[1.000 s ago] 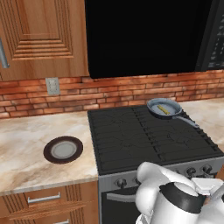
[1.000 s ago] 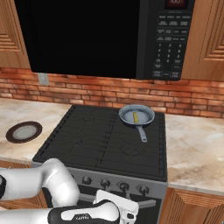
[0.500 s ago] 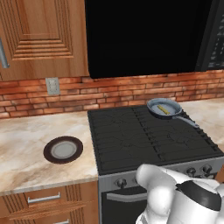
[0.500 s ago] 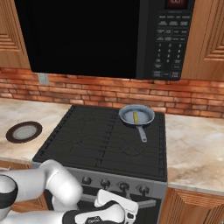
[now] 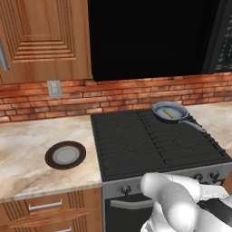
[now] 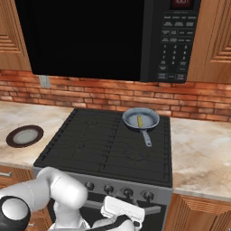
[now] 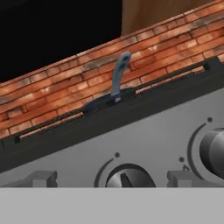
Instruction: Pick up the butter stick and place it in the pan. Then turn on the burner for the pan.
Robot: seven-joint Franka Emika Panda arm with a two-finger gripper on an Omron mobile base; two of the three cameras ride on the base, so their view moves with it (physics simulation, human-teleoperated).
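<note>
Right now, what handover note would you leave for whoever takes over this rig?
Gripper: open and empty, low in front of the stove's control panel, facing a knob.
Butter stick: lying in the pan, which sits on the back right burner of the stove.
Done: butter placed in the pan.
Left: turn on the pan's burner. Which knob controls it cannot be told from these views. No flame is visible.

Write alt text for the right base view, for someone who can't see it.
A black stove holds a small grey-blue pan on its rear right burner, with a yellow butter stick lying inside. A row of knobs lines the stove front, where the white robot arm reaches low; a dark plate sits on the left counter.
</note>
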